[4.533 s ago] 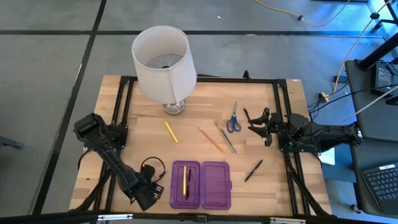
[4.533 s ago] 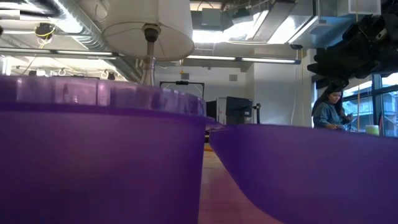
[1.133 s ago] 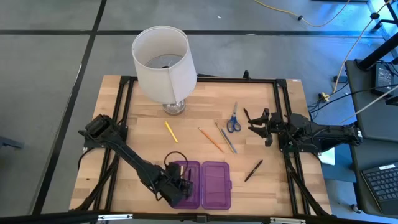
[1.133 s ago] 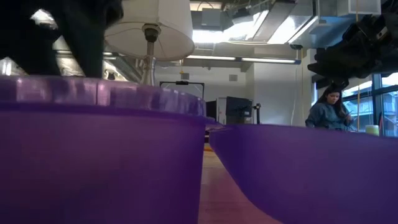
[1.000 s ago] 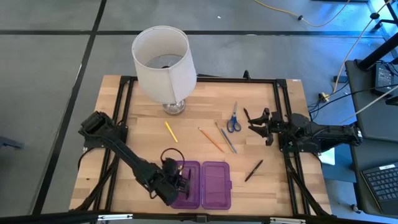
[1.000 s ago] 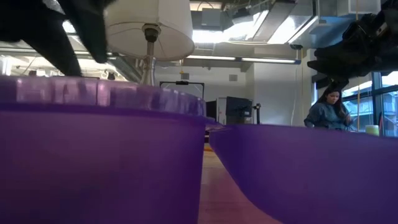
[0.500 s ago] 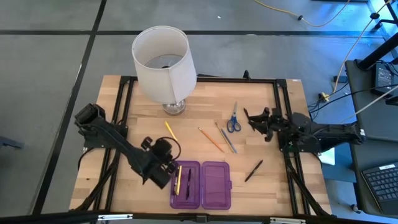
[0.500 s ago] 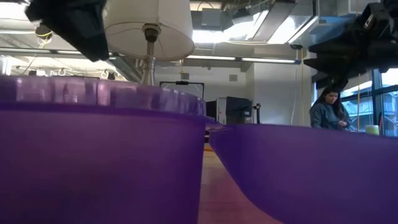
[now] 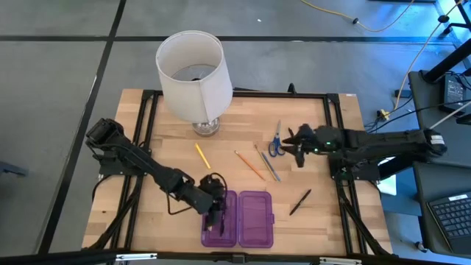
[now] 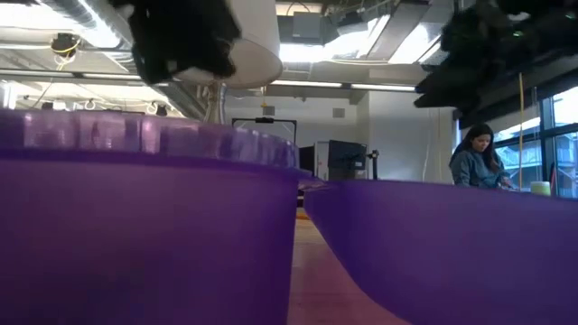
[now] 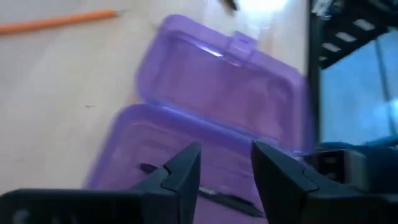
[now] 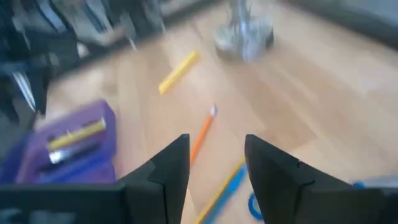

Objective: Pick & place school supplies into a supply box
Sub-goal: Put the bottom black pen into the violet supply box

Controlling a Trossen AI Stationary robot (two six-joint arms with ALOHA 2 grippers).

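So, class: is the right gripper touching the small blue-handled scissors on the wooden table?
Apart. In the high view the right gripper's fingertips overlap the blue-handled scissors, but it hovers well above them; its open jaws hold nothing in the right wrist view.

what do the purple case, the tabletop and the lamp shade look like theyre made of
The purple case looks like translucent plastic with a smooth, slightly glossy finish: light glints on its lid in the left wrist view, and things inside show through. The tabletop seems to be pale wood, matt, with plank seams visible. The lamp shade looks like white fabric or paper over a frame; which one cannot be told.
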